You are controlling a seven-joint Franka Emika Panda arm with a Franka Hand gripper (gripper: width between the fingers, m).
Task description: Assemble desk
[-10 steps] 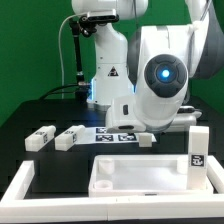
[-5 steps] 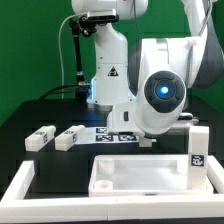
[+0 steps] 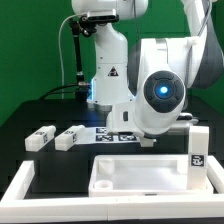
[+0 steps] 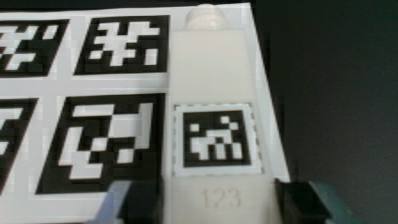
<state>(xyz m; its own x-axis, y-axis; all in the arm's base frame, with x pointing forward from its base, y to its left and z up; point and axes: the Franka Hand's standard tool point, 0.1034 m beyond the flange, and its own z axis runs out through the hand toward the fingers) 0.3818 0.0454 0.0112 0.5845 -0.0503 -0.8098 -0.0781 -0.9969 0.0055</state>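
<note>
The white tabletop panel [image 3: 140,172] lies flat at the front. Two white legs [image 3: 42,137] [image 3: 70,138] lie at the exterior view's left, and one leg [image 3: 197,147] stands upright at the right. In the wrist view a fourth white leg [image 4: 214,100], tagged and numbered 123, lies along the edge of the marker board [image 4: 89,90]. My gripper [image 4: 214,205] is closed on this leg's near end, with one finger [image 4: 121,200] on each side. In the exterior view the arm's wrist [image 3: 160,95] hides the gripper.
White border strips [image 3: 20,185] edge the black table. The robot base [image 3: 108,70] stands behind the marker board [image 3: 110,133]. A green backdrop is at the rear.
The arm's wrist has shifted slightly lower over the last second. It has held still for the last half second. The parts have not moved.
</note>
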